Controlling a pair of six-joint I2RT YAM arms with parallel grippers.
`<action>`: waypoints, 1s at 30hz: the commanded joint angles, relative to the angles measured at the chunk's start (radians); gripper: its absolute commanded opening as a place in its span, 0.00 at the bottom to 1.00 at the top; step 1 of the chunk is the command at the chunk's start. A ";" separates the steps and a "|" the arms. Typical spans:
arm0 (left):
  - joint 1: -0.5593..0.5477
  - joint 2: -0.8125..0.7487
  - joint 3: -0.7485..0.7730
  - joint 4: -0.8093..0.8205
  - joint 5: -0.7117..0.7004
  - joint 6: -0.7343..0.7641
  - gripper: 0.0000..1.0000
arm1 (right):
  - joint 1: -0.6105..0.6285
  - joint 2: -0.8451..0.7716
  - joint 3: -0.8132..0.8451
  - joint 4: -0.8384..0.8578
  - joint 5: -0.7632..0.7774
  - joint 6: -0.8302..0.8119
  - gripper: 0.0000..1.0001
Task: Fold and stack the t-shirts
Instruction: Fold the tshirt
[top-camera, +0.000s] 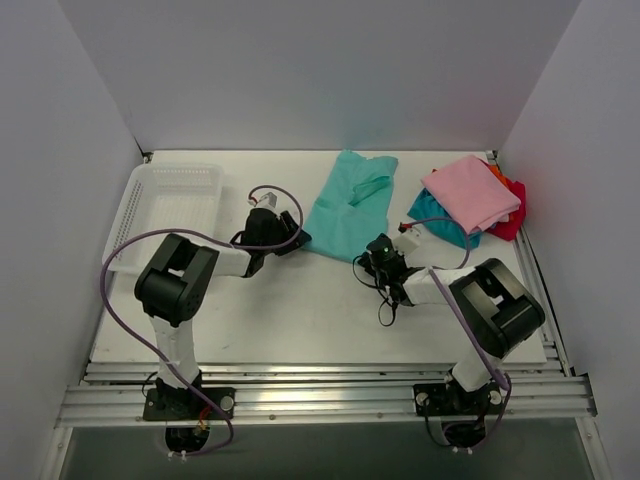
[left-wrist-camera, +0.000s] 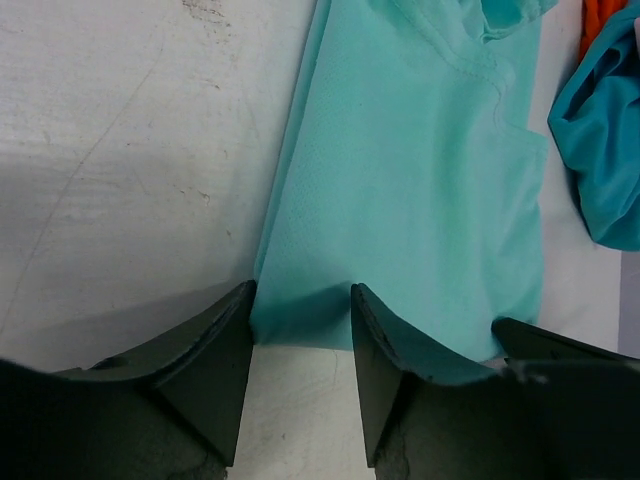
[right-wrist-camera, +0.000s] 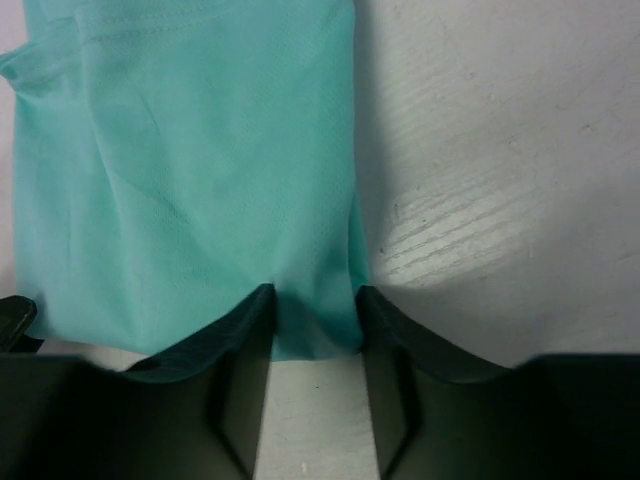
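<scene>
On the table (top-camera: 300, 320), left gripper (left-wrist-camera: 300, 310) and right gripper (right-wrist-camera: 315, 305) straddled the teal-green t-shirt's (top-camera: 350, 210) near hem, jaws apart; pre-fold grab, probably.

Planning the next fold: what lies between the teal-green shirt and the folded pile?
Only a bare strip of table separates the teal-green shirt from the folded pile; the left wrist view shows it best.

Teal-green t-shirt (top-camera: 350, 205) lies spread out beside pink-topped folded stack (top-camera: 470, 195)
</scene>
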 joint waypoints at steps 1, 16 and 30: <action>0.006 0.035 0.035 0.048 0.013 -0.009 0.49 | -0.015 0.030 -0.014 -0.075 -0.027 0.006 0.31; -0.050 -0.238 -0.076 -0.083 -0.068 -0.002 0.02 | 0.017 -0.135 -0.043 -0.195 -0.067 0.035 0.00; -0.248 -0.846 -0.186 -0.539 -0.312 -0.005 0.02 | 0.106 -0.726 -0.030 -0.693 -0.027 0.023 0.00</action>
